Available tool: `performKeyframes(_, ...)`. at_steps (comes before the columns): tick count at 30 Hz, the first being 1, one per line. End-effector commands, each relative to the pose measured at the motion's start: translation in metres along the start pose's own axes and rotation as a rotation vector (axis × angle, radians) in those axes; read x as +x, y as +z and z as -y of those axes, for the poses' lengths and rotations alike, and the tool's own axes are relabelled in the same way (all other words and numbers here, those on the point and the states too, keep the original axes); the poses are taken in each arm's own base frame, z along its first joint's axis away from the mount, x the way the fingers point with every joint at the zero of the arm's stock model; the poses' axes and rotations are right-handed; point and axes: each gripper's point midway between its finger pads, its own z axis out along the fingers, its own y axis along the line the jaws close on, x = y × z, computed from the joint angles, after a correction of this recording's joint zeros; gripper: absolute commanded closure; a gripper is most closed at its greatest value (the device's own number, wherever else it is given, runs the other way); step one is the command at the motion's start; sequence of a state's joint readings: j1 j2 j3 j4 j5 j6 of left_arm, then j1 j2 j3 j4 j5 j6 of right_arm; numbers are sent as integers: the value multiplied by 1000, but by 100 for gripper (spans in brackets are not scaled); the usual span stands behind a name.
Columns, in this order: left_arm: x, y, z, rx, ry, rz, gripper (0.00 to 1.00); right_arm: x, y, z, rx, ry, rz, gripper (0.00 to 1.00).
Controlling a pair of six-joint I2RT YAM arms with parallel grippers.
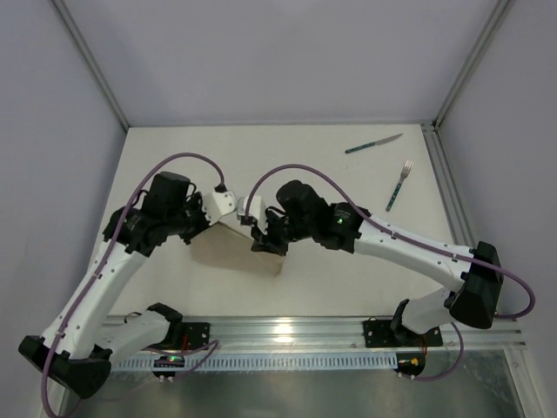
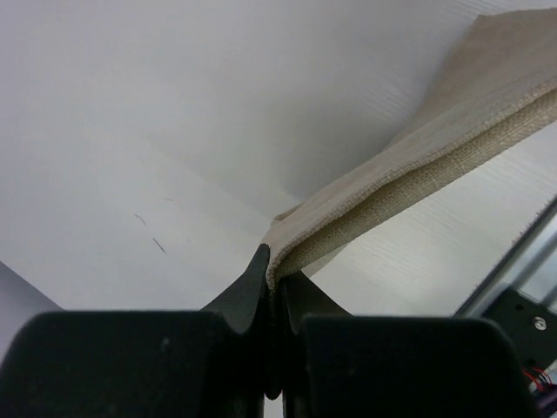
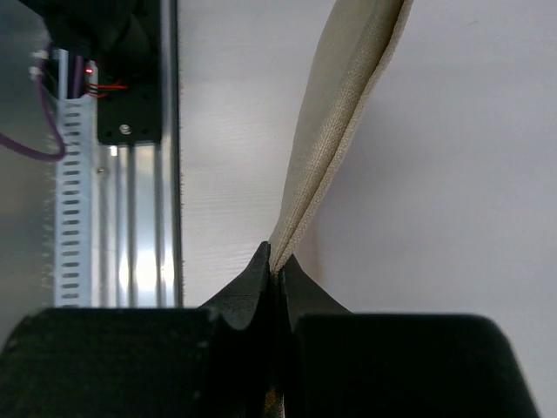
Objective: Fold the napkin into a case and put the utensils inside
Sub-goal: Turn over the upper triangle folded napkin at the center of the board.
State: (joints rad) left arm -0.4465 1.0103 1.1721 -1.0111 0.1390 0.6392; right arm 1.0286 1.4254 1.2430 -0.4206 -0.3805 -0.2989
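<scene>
readable text: none in any view
napkin (image 2: 470, 131): no label legible
arms (image 1: 409, 248): no legible marking
worktop (image 1: 287, 157): no print or numbers

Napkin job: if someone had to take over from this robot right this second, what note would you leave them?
The left gripper is shut on a doubled edge of the napkin.
The right gripper is shut on the napkin too, close beside the left one.
The napkin sits between the two arms, raised at the pinched edge, near the middle of the table.
The knife and fork lie at the far right, apart from each other, nothing touching them.
Done: a fold seems begun; no case yet.
Left: finish the case, then slide knife and fork inside.
</scene>
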Motion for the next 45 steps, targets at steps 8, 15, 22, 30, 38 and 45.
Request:
performKeyframes(8,27,-71,21,10,-46,-112,100,-22,-35,-95,-451,270,-41,96)
performKeyframes(15,23,-48,26,97,-97,-149,100,-11,-28,-94,-605,393,-60,96)
performKeyframes(22,24,35,-7,173,-129,-248,100,30,-8,-27,-577,543,-16,96)
performKeyframes(30,27,135,-53,202,-187,-315,100,114,32,87,-369,777,-73,96)
performKeyframes(38,48,219,-79,233,-201,-400,100,156,48,163,-198,897,-81,94)
performKeyframes(45,44,261,-99,185,-185,-357,88,193,57,189,-26,936,-187,88)
